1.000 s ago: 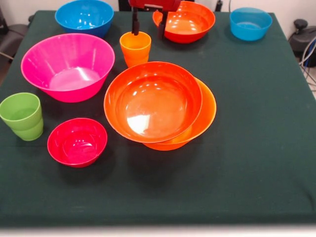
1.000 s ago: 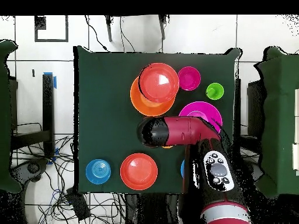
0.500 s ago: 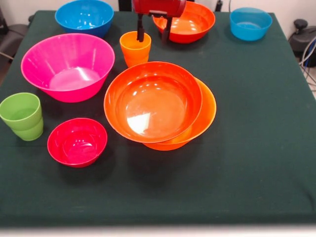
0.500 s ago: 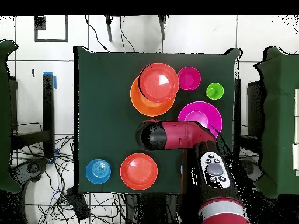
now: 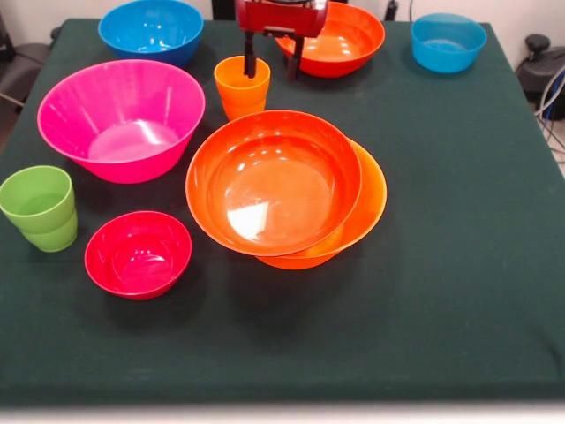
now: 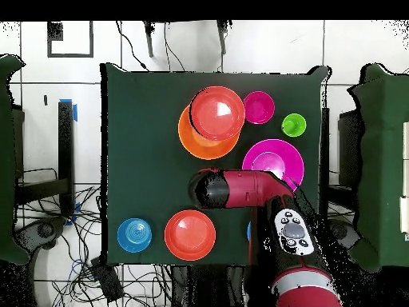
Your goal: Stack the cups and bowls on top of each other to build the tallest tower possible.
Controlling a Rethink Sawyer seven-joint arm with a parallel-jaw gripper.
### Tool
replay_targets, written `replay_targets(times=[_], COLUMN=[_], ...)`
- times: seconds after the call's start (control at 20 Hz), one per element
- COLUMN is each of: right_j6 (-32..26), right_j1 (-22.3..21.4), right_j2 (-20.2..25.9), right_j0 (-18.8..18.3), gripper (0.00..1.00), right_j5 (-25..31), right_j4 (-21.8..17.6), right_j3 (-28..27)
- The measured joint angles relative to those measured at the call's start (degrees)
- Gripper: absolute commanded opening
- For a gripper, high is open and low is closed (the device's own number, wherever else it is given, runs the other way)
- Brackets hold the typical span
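Observation:
In the front view my gripper (image 5: 271, 64) hangs open over the right rim of the orange cup (image 5: 242, 87). The finger on the left in that view dips into the cup's mouth and the right one (image 5: 292, 65) stands outside, clear of the wall. The tower (image 5: 282, 190) is a red-orange bowl (image 5: 269, 181) nested in the wide orange bowl (image 5: 369, 212) at mid-table. From overhead the tower (image 6: 212, 120) shows, but the arm (image 6: 240, 188) hides the orange cup. A green cup (image 5: 39, 208), a pink bowl (image 5: 122, 119) and a crimson bowl (image 5: 138, 253) stand to the left.
A large blue bowl (image 5: 150, 30), another red-orange bowl (image 5: 334, 40) and a small blue bowl (image 5: 448, 41) line the far edge. The red-orange bowl sits right behind the gripper. Chairs and cables surround the table (image 6: 144, 160) in the overhead view.
The gripper has shifted slightly right in the front view. The finger on the left in that view has moved from the cup's middle toward the right rim. Cups and bowls have not moved.

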Motion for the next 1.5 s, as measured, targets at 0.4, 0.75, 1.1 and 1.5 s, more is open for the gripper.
replay_targets(times=[0.4, 0.75, 1.1, 1.5], right_j6=[0.0, 0.0, 0.0, 0.0], right_j1=[0.9, 0.9, 0.9, 0.9], right_j2=[-1.5, -2.7, -4.2, -4.6], right_j0=[0.0, 0.7, 2.1, 2.2], gripper=[1.0, 0.0, 0.0, 0.0], right_j5=[-0.9, -4.1, -5.5, -5.5], right_j4=[0.5, 0.7, 1.3, 1.7], right_j3=[0.8, 0.8, 0.8, 0.9])
